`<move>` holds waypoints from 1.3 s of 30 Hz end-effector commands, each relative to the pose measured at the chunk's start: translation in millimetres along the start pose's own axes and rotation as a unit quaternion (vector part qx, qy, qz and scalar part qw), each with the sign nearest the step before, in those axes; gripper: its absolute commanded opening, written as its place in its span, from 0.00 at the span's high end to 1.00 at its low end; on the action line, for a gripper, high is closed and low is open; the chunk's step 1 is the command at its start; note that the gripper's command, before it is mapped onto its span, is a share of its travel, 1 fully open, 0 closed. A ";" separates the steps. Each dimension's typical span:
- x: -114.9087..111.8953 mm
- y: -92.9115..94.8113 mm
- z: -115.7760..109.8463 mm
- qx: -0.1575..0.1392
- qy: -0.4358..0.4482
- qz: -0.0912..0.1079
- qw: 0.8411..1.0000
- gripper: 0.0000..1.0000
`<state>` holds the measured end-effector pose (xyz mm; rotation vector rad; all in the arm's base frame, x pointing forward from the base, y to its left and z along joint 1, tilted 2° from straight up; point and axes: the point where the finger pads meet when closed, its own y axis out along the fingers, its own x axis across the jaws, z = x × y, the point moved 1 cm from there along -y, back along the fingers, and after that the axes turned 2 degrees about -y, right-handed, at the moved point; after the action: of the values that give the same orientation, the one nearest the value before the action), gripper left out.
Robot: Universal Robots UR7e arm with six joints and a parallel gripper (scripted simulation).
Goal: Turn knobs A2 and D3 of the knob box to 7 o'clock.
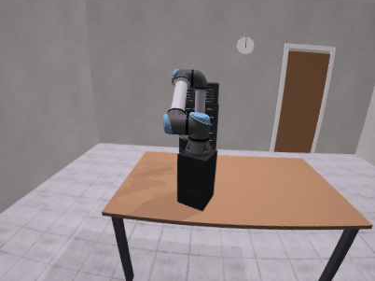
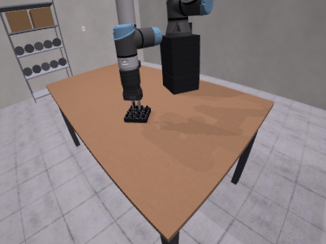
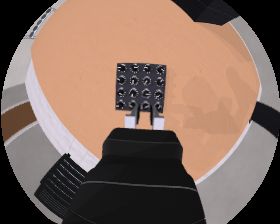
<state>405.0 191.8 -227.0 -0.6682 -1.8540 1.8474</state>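
Note:
The black knob box (image 2: 135, 120) (image 3: 128, 74) lies flat on the table, with four rows of four dark knobs and pale marks around them. My gripper (image 2: 136, 107) (image 3: 145, 111) is partly open, pointing down, with its fingertips just above the box. In the wrist view the fingers stand on either side of a knob in the box row nearest the gripper body, and nothing is seen held between them. The fingers partly cover that row. The printed names, the socket and most knob lines are too small to read. The box is hidden in the top view.
The brown table (image 1: 280, 190) (image 2: 182, 186) (image 3: 75, 60) carries the arm's tall black pedestal (image 1: 196, 178) (image 2: 180, 64) (image 3: 210, 10), which stands apart from the box. The arm's shadow falls on the table beside the box. A shelf rack (image 2: 40, 29) stands beyond the table.

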 end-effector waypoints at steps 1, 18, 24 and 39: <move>0.2 -1.0 0.4 -0.001 0.027 0.000 1.000 0.54; 4.0 -5.5 4.5 -0.001 0.226 0.000 0.974 0.54; 5.1 -7.1 5.1 -0.001 0.300 0.000 0.954 0.54; 6.2 -11.1 4.9 -0.001 0.466 0.000 0.885 0.54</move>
<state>396.5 191.4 -218.0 -1.2012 -1.2821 1.2487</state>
